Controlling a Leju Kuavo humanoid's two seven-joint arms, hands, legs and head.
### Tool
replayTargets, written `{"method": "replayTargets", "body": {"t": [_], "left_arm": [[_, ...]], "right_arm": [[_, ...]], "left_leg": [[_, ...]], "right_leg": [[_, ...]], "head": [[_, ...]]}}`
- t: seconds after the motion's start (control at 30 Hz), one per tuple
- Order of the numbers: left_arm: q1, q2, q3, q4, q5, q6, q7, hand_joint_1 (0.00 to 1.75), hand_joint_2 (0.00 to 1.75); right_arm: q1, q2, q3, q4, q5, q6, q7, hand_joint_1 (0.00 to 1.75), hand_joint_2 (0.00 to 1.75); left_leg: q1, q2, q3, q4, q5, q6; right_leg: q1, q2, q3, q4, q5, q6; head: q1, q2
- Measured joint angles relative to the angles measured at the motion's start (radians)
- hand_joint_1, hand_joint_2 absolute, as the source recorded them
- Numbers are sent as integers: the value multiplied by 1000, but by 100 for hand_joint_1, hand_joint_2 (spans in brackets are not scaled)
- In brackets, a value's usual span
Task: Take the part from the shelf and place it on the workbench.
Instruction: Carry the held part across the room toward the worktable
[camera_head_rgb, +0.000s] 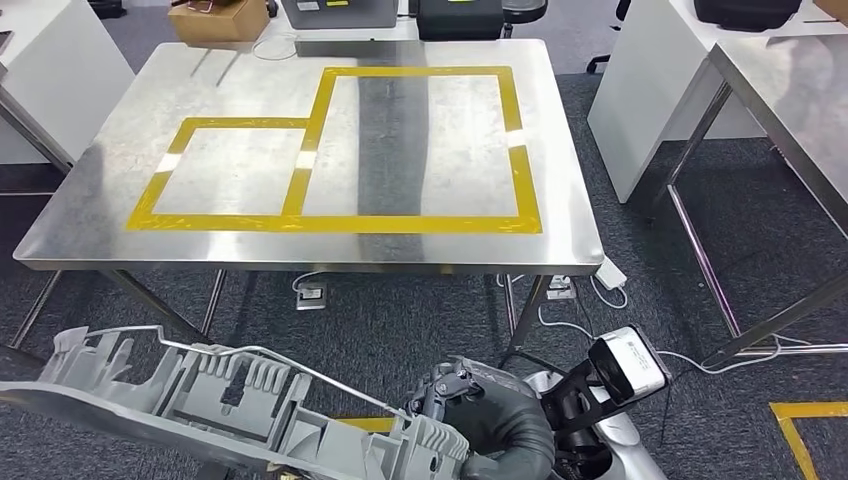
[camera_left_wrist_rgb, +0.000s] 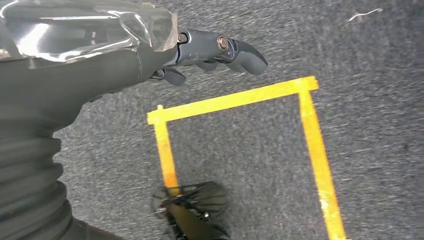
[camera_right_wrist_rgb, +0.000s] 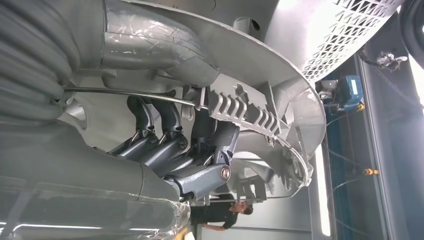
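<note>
A long grey plastic part, ribbed and slotted on its inner side, runs across the bottom of the head view, in front of the near edge of the workbench. My right hand grips its right end; in the right wrist view the dark fingers curl around the part's ribbed edge. The steel workbench lies ahead, marked with two yellow tape rectangles, and nothing lies on them. My left hand hangs over the carpet with its fingers loosely extended, holding nothing.
A cardboard box sits beyond the bench's far edge. White tables stand at the left and right, and a steel table at far right. A power strip and cables lie under the bench. Yellow floor tape marks the carpet. A person stands in the distance.
</note>
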Motion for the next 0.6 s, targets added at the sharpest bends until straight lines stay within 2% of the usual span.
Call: {"method": "replayTargets", "body": {"t": [0.03, 0.07, 0.1, 0.17, 0.23, 0.27, 0.3, 0.33, 0.4, 0.43, 0.47, 0.5, 0.53, 0.57, 0.6], "left_arm": [[1, 1, 1, 0, 0, 0, 0, 0, 175], [2, 1, 3, 1, 0, 0, 0, 0, 175], [3, 2, 3, 1, 0, 0, 0, 0, 175], [3, 5, 6, 2, 0, 1, 1, 0, 175], [4, 6, 10, 1, 0, 1, 1, 0, 175], [5, 5, 11, 1, 0, 1, 1, 0, 175], [6, 5, 12, 0, 0, 1, 1, 0, 175], [7, 4, 12, 0, 0, 1, 1, 0, 175], [9, 2, 13, 0, 0, 1, 1, 0, 175], [11, 2, 13, 0, 0, 1, 1, 0, 175], [13, 1, 14, 1, 0, 1, 1, 0, 175], [14, 0, 14, 1, 0, 1, 1, 0, 175], [15, -1, 14, 1, 0, 1, 1, 0, 175], [15, -2, 14, 1, -1, 1, 1, 0, 175], [17, -3, 14, 1, -2, 1, 1, 0, 175]], "right_arm": [[0, 3, 0, 0, 0, 1, 0, 175, 175], [0, 6, 0, 0, 0, 1, 0, 175, 175], [0, 8, -1, 0, 0, 1, 0, 175, 175], [0, 12, -2, -1, 0, 1, 0, 175, 175], [0, 13, -3, -3, 1, 2, 0, 175, 175], [-1, 13, -4, -4, 1, 2, 0, 175, 175], [-2, 13, -5, -4, 1, 2, 0, 175, 175], [-2, 12, -6, -4, 1, 2, 0, 175, 175], [0, 10, -8, -4, 1, 2, 0, 175, 175], [1, 10, -8, -4, 1, 2, 0, 175, 175], [1, 9, -8, -4, 1, 2, 0, 175, 175], [1, 9, -9, -3, 1, 2, 0, 175, 175], [1, 8, -9, -3, 1, 2, 0, 175, 175], [2, 8, -9, -3, 1, 2, 0, 175, 175], [3, 8, -9, -3, 1, 2, 1, 175, 175]], "left_leg": [[-2, 2, 19, -70, 57, 7], [-6, 4, 39, -128, 97, 15], [-12, 6, 56, -171, 116, 25], [-22, 9, 75, -206, 98, 44], [-21, 7, 98, -235, 79, 58], [-18, 5, 113, -245, 74, 63], [-15, 1, 128, -254, 70, 68], [-14, -1, 141, -259, 63, 71], [-13, -5, 161, -261, 44, 74], [-13, -7, 173, -261, 33, 72], [-13, -9, 188, -261, 22, 70], [-12, -12, 204, -261, 9, 68], [-12, -14, 221, -261, -4, 64], [-12, -16, 235, -261, -17, 59], [-12, -18, 248, -260, -30, 54]], "right_leg": [[-1, 0, 16, -2, -14, 3], [2, 1, 28, -3, -26, 7], [3, 1, 36, -6, -35, 12], [5, 1, 43, -11, -40, 27], [4, -1, 48, -3, -38, 40], [4, -3, 40, 23, -37, 44], [3, -4, 16, 68, -44, 43], [2, -4, -22, 130, -58, 40], [1, -4, -111, 247, -103, 34], [0, -4, -144, 275, -122, 35], [-1, -4, -163, 271, -126, 42], [-2, -4, -168, 237, -110, 52], [-3, -5, -164, 179, -70, 65], [-4, -6, -157, 114, -11, 79], [-3, -8, -150, 62, 37, 81]], "head": [[0, 0], [2, 0], [2, 0], [1, 0], [0, 0], [1, 0], [3, 0], [4, 0], [5, 0], [5, 0], [5, 0], [5, 0], [5, 0], [6, 0], [5, 0]]}}
